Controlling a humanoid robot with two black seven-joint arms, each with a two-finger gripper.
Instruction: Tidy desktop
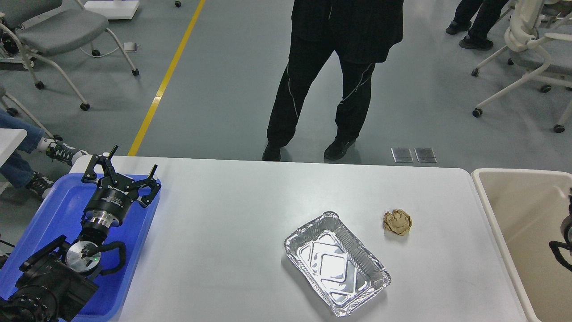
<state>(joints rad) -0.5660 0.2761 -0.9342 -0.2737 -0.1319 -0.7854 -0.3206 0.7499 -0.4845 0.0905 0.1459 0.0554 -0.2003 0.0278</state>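
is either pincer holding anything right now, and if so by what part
Nothing is held. The left pincer is open and empty over the blue tray; the right pincer is mostly out of view.

The man in black (333, 67) standing past the table (232, 241) is cut off at the chest, so his face cannot be seen. The blue tray (134, 250) runs off the left and bottom edges and is partly hidden under the left arm, and the beige bin (514, 223) is cut by the right edge. Only a small dark bit of the right arm (564, 243) peeks in there, too little to tell how its fingers stand.
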